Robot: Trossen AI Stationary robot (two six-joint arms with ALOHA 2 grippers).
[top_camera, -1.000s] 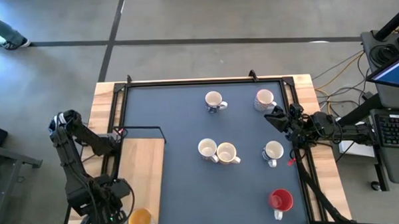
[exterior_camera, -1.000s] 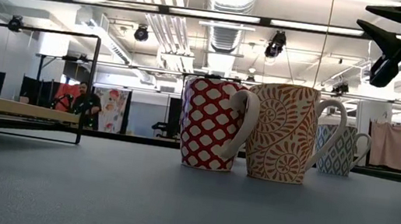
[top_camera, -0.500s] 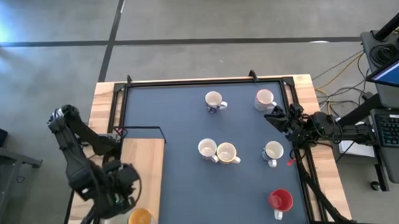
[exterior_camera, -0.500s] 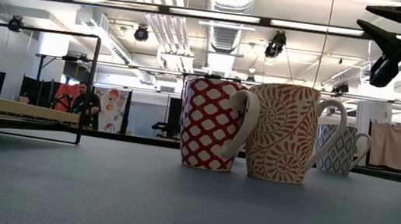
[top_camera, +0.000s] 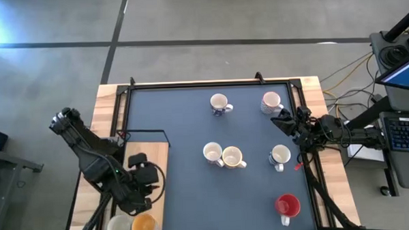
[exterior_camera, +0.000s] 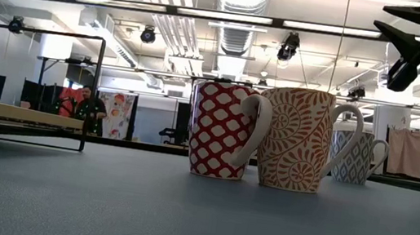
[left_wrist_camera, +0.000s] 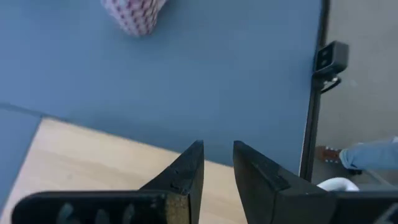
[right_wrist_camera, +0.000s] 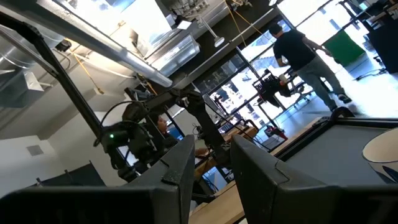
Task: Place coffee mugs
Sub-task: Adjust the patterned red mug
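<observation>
Several coffee mugs stand upright on the blue mat (top_camera: pixel 184 122): two at the far side (top_camera: pixel 220 103) (top_camera: pixel 271 101), a touching pair in the middle (top_camera: pixel 213 152) (top_camera: pixel 232 156), one at the right (top_camera: pixel 279 155) and a red one (top_camera: pixel 287 205) near the front. An orange mug (top_camera: pixel 144 226) and a white mug (top_camera: pixel 118 227) stand at the near left corner. My left gripper (top_camera: pixel 152 182) (left_wrist_camera: pixel 217 149) hangs open over the wooden board (top_camera: pixel 148 154), nothing between its fingers. My right gripper (top_camera: pixel 277 118) (right_wrist_camera: pixel 211 146) waits open at the right edge, raised.
A black frame rail (top_camera: pixel 210 83) runs round the mat, and an L-shaped black bar (top_camera: pixel 165 133) borders the wooden board. In the low view the middle pair of mugs (exterior_camera: pixel 221 127) (exterior_camera: pixel 298 138) stands side by side. A small camera post (left_wrist_camera: pixel 329 59) stands at the mat's near edge.
My left gripper has risen from the near left corner beside the orange mug and swung toward the far and right, over the wooden board, rolling its wrist. The white mug beside the orange one, hidden under the arm before, now shows.
</observation>
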